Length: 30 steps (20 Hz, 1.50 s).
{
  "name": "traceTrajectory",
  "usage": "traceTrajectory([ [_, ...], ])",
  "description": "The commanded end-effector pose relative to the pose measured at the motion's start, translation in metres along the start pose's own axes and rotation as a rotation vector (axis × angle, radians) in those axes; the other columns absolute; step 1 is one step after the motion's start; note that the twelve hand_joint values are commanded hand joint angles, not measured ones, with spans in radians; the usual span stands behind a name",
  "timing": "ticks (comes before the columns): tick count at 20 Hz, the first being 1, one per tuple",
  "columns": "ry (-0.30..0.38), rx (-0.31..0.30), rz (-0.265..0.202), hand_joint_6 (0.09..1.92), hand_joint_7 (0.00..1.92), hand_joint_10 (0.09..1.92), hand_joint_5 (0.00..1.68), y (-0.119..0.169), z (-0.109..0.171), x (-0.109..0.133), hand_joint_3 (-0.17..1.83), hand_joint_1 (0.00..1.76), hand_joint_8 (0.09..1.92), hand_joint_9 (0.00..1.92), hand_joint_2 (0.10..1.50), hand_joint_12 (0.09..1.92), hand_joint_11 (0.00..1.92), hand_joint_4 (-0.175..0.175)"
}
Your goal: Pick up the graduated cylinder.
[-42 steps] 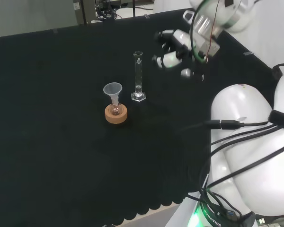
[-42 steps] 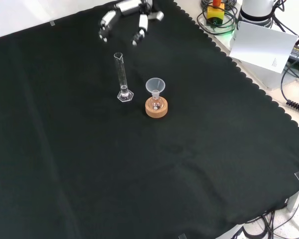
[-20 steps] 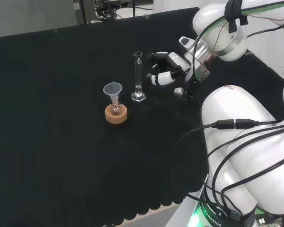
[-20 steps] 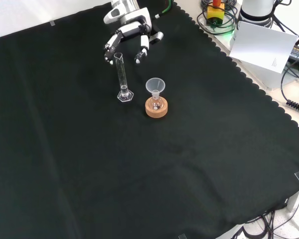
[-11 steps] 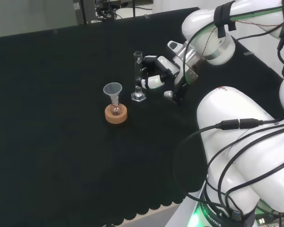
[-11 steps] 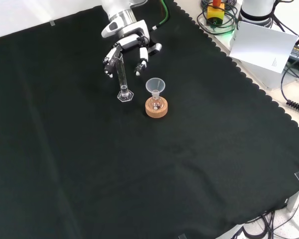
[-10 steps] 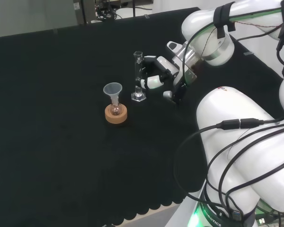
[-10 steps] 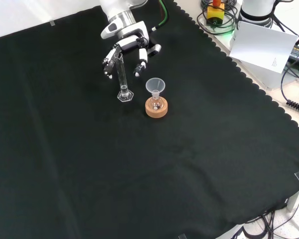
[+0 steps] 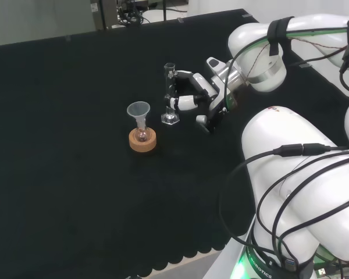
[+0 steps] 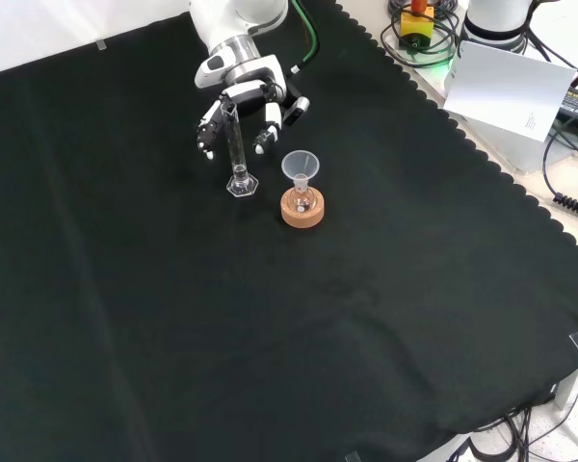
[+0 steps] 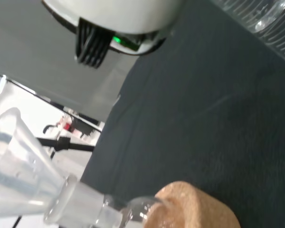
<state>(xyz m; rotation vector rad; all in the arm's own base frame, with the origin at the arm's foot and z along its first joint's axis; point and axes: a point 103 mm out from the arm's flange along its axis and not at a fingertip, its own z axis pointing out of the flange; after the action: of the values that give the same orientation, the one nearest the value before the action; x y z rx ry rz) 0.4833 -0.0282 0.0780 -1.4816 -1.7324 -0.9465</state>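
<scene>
The graduated cylinder (image 9: pixel 170 93), a tall clear tube on a hexagonal foot, stands upright on the black cloth. In the front view the cylinder (image 10: pixel 236 152) rises just in front of the hand (image 10: pixel 243 89). The hand (image 9: pixel 199 88) has come up against it from the right in the head view, at mid height. Its fingers (image 10: pixel 208 131) are spread and only slightly bent, flanking the tube without closing on it. Whether a fingertip touches the glass I cannot tell. The wrist view has a ribbed clear part of the cylinder (image 11: pixel 268 21) close by.
A small flask with a clear funnel (image 9: pixel 139 110) sits on a cork ring (image 9: pixel 142 140) just left of the cylinder in the head view, funnel (image 10: pixel 300 166) and cork ring (image 10: pixel 302 211) in the front view. White paper (image 10: pixel 509 89) and cables lie past the cloth's scalloped edge.
The hand has come down and moved left in the head view, from above and away from the cylinder to right against it, fingers now on both sides. The cylinder has not moved.
</scene>
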Motion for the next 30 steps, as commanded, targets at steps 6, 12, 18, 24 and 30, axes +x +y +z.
traceTrajectory([
  [6,0.041,-0.114,-0.004,0.67,0.58,0.5,0.57,0.001,-0.016,-0.002,0.73,1.11,0.65,0.78,0.53,1.28,0.48,-0.013],
  [12,0.029,-0.107,-0.008,0.75,0.62,0.5,0.59,0.005,-0.01,0.004,0.73,1.12,0.65,0.81,0.53,1.27,0.5,-0.007],
  [18,0.031,-0.093,-0.023,0.76,0.62,0.49,0.56,0.007,-0.004,0.008,0.73,1.12,0.65,0.81,0.53,1.27,0.5,-0.012],
  [24,0.041,-0.114,-0.024,0.77,0.63,0.5,0.57,0.006,-0.006,0.008,0.74,1.12,0.66,0.84,0.53,1.27,0.52,-0.011],
  [30,0.095,-0.11,-0.034,0.79,0.68,0.48,0.66,0.009,0.002,0.013,0.75,1.14,0.65,0.91,0.53,1.23,0.59,-0.001],
])
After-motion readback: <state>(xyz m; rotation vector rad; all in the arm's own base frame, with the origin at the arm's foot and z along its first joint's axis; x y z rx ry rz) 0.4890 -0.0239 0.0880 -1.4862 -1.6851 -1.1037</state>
